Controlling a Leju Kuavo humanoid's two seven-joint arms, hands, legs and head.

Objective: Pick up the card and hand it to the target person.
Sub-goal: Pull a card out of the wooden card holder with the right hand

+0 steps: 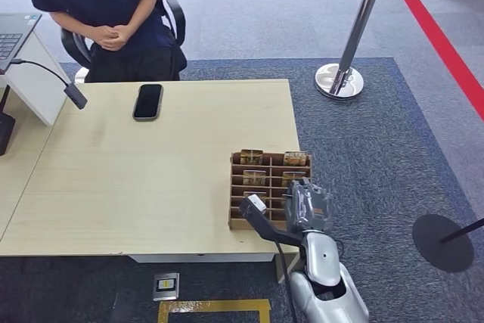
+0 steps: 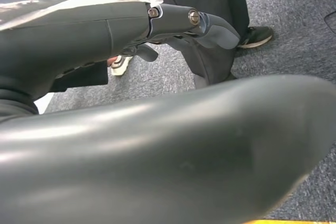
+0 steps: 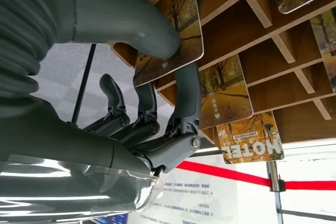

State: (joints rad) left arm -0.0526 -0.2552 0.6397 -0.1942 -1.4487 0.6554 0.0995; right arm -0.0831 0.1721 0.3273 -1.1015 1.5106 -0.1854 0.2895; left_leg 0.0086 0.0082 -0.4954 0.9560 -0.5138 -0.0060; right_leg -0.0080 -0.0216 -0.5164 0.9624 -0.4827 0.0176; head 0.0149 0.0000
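A wooden card rack (image 1: 271,163) stands at the table's near right corner, with several autumn-photo cards in its slots (image 3: 226,90). My right hand (image 1: 308,206) is at the rack's near right side. In the right wrist view this hand (image 3: 158,103) pinches one card (image 3: 180,11) between thumb and a finger, the card still partly in its slot. The target person (image 1: 108,5) sits at the far side of the table, hands folded. My left hand (image 2: 118,30) hangs by the floor, fingers straight, holding nothing.
A black phone (image 1: 147,101) lies on the light wood table (image 1: 143,179) in front of the person. A laptop (image 1: 14,32) and a gooseneck microphone (image 1: 75,95) are at the far left. A chrome stanchion (image 1: 340,79) with a red belt stands on the carpet to the right.
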